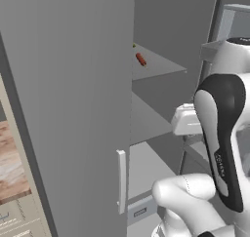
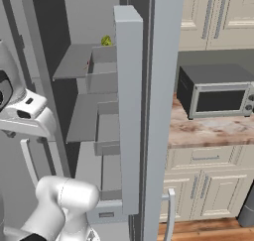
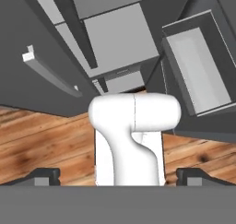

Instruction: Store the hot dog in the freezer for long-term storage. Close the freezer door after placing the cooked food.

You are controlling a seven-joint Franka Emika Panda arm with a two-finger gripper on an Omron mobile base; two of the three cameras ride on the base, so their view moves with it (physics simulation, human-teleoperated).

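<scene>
From the left base view, the hot dog (image 1: pixel 141 59) lies on an upper freezer (image 1: pixel 161 70) shelf, around the middle of its depth. Right base view: the freezer door (image 2: pixel 130 111) stands open, a green leafy item (image 2: pixel 106 40) on that shelf. In the hand view the gripper (image 3: pixel 118 176) is spread wide, empty, over wooden floor (image 3: pixel 41 140).

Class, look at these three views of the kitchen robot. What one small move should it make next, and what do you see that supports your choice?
Probably it should reach for the freezer door to start pushing it shut. The hot dog already lies on an upper shelf inside the freezer, the door stands wide open, and the hand is open and holds nothing.
</scene>
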